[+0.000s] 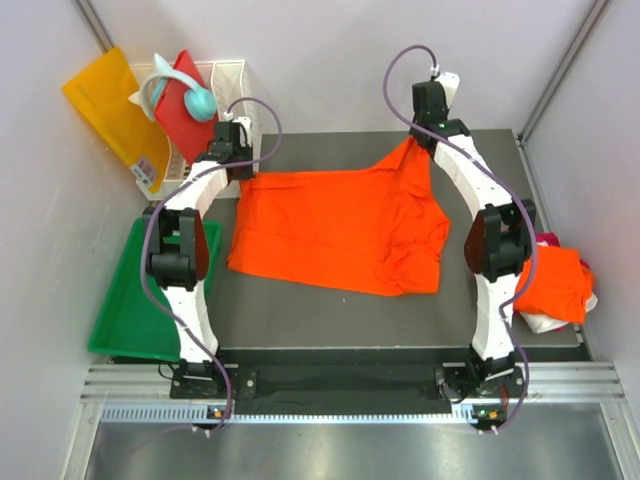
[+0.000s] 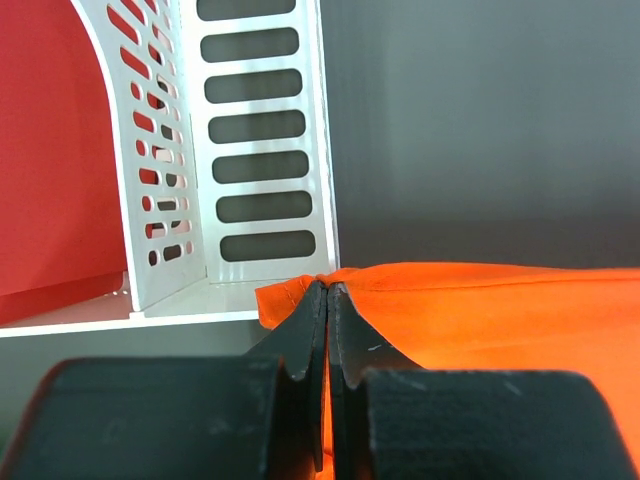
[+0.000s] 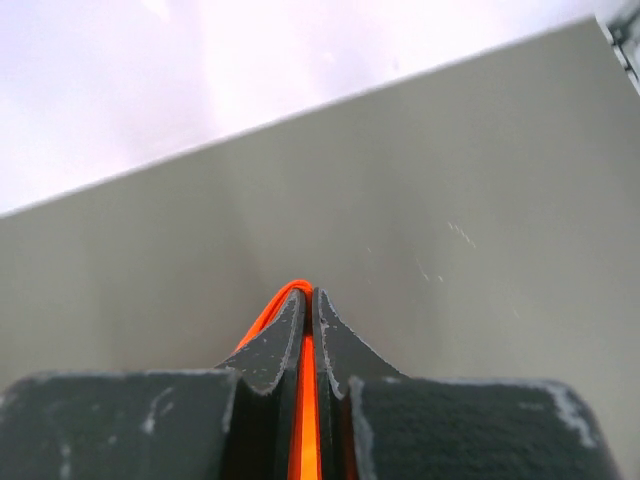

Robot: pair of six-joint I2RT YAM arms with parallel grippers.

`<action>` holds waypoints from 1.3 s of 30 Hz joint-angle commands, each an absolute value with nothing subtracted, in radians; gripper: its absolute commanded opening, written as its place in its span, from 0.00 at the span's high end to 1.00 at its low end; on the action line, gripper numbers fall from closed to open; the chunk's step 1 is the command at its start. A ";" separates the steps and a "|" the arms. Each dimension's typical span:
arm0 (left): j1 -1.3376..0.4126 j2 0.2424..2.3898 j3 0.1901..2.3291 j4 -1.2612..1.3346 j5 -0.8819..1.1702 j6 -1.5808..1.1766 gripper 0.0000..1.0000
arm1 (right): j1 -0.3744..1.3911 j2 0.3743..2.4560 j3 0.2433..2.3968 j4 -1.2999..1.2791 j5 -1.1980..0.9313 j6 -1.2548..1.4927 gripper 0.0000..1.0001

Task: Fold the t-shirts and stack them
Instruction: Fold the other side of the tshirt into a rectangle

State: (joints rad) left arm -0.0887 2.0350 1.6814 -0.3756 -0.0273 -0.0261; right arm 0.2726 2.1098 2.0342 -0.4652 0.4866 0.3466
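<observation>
left tool, right tool, gripping orange t-shirt

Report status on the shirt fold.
Left gripper shut on the orange t-shirt, far-left corner. Right gripper shut on its far-right corner. White rack close beside left gripper.
</observation>
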 commanded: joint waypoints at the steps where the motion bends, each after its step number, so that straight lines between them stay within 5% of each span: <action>1: -0.080 1.999 1.667 -0.353 -0.052 -0.009 1.00 | 0.273 2.112 2.144 -0.462 0.477 0.325 1.00; 39: -0.074 1.514 1.233 -0.380 -0.061 -0.018 1.00 | 0.356 1.477 1.353 -0.348 0.583 0.342 1.00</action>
